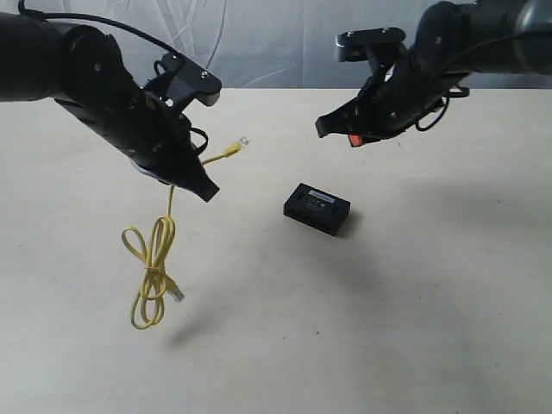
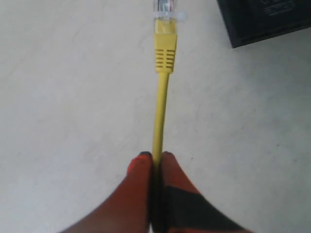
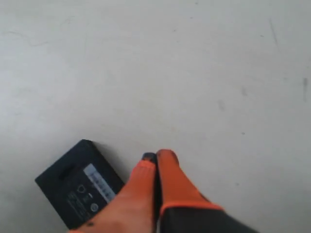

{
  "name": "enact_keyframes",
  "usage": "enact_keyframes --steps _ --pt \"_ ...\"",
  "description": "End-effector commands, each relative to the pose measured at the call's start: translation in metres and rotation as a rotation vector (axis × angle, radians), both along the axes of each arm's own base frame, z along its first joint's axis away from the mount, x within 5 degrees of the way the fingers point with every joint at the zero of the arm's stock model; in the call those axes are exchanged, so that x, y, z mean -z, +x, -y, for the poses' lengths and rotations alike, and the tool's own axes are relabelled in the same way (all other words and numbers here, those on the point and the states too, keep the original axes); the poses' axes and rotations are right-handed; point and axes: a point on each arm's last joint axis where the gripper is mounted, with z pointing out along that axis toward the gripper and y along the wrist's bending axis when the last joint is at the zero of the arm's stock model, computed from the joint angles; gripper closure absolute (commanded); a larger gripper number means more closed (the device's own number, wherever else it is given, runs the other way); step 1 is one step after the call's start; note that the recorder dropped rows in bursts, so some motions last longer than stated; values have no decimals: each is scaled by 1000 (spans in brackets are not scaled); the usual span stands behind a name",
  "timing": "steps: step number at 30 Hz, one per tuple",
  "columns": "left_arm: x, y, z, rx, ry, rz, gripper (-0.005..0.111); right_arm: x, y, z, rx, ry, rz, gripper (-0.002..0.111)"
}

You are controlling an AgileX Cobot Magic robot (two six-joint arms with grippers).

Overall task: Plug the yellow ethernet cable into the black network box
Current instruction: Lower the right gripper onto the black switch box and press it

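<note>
**Pinching cable (image 2: 160,111) in left gripper (image 2: 155,156), apart from box (image 1: 316,209)**

Squeezing the left gripper almost fully closed on the cable, a short way behind the yellow boot (image 2: 165,53). Leaving the clear plug (image 2: 165,9) sticking straight out ahead of the fingertips. Holding that end raised above the table (image 1: 414,328), to the left of the box in the exterior view and not touching it. Catching one corner of the box near the plug in the left wrist view, with a gap between them.

Letting the rest of the cable hang down below the gripper, with the tied loops (image 1: 153,259) and the second plug (image 1: 177,295) dangling low. Cannot tell whether touching the table there or hanging just above it.

Lying flat near the middle of the table, label (image 3: 95,182) facing up: the box, untouched by either arm.

Hovering the right gripper (image 3: 155,156) above the table, up and right of the box in the exterior view. Pressing its jaws together, gripping nothing.
</note>
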Motion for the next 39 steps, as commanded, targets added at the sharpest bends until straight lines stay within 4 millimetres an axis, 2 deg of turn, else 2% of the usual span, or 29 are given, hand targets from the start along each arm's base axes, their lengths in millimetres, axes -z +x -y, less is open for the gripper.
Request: enact_keyframes --steps 1,5,14,26,29,33,35,39 --pt "0 3 -9 -36 4 -23 107 7 13 -25 -95 3 -56 109" --pt "1 1 -10 -35 13 -50 107 22 18 -35 -131 -6 -106 109" --pt "1 1 -9 -33 10 -44 107 51 14 -34 -186 -61 -226 109" --pt "1 1 -9 -33 10 -44 107 54 5 -32 -224 -87 -323 109" --pt "1 1 -9 -33 10 -44 107 52 7 -32 -216 -80 -290 109" --pt "1 1 -9 -33 10 -44 107 33 15 -34 -162 -39 -167 109" --pt "1 1 -9 -34 8 -40 107 33 19 -35 -132 -17 -131 109" --pt "0 2 -9 -35 3 -28 107 59 19 -35 -133 -38 -203 109"
